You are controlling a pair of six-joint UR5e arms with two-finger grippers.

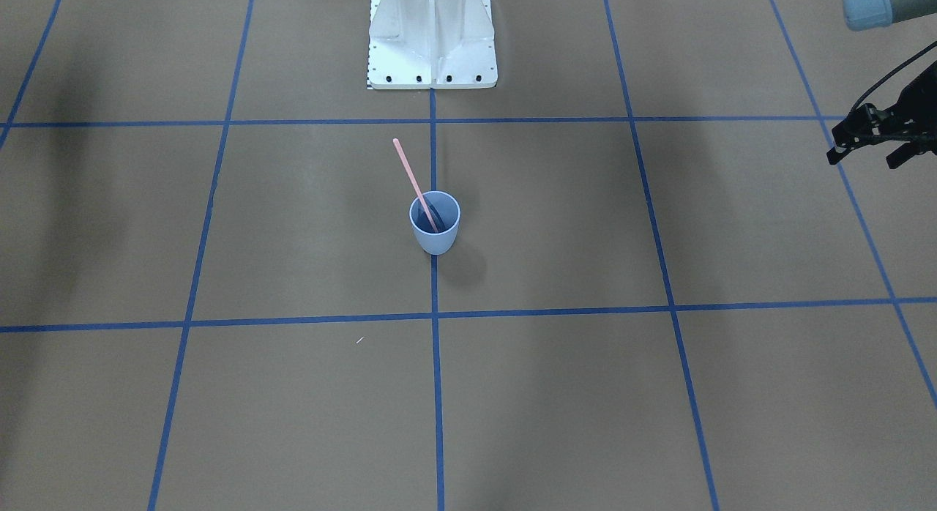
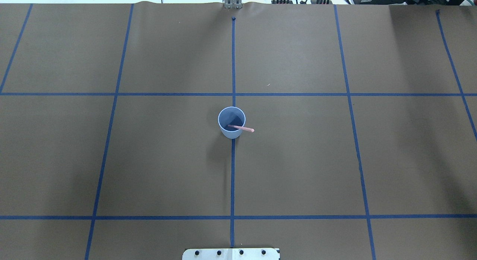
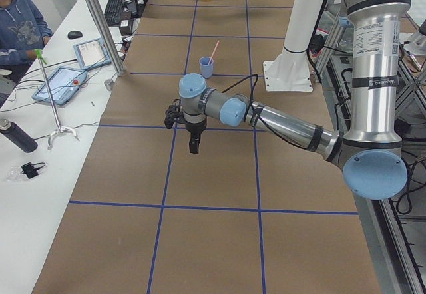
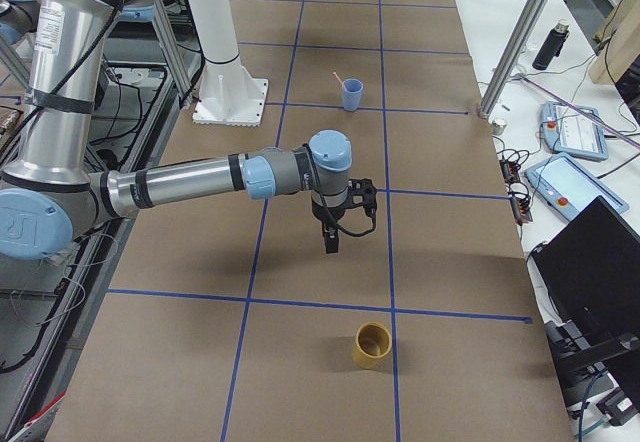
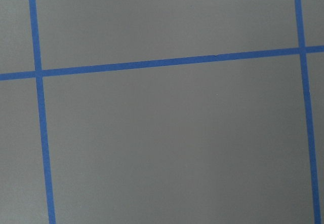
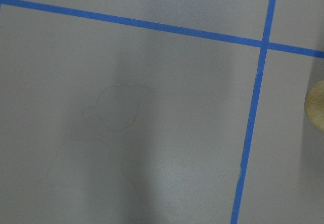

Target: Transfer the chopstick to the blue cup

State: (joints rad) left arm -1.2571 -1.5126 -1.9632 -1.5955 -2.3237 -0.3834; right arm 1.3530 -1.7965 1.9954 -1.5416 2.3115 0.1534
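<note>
The blue cup (image 1: pixel 435 229) stands upright at the table's middle, on a blue tape line. The pink chopstick (image 1: pixel 412 180) stands inside it, leaning over the rim toward the robot's right. Both also show in the overhead view, cup (image 2: pixel 231 131) and chopstick (image 2: pixel 246 129). My left gripper (image 1: pixel 867 159) hangs above the table far to the cup's side, cut by the frame edge; its two black fingers stand apart and hold nothing. My right gripper (image 4: pixel 331 244) points down over bare table, far from the cup; it is open.
A yellow cup (image 4: pixel 373 345) stands on the robot's right end of the table, and its rim shows in the right wrist view (image 6: pixel 316 105). The white robot base (image 1: pixel 432 42) is behind the blue cup. An operator (image 3: pixel 13 21) sits at a side desk.
</note>
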